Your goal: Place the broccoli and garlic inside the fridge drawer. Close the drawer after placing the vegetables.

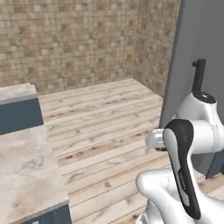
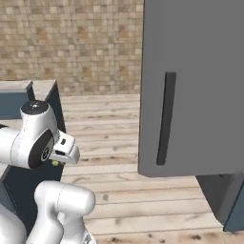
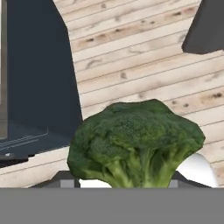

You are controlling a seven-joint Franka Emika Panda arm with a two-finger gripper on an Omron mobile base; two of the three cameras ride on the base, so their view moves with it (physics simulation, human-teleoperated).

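Pincer (image 3: 131, 183) closed on broccoli (image 3: 135, 142), carried above the wooden floor (image 3: 144, 65), presumably for transfer to fridge drawer.

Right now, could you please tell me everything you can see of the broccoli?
The broccoli is one floret with a bumpy dark green crown and short pale green stalks branching beneath it. In the hand view it sits close to the camera, crown up in that picture, above the wooden floor. Its stalk runs down out of sight, so what touches it there cannot be seen.
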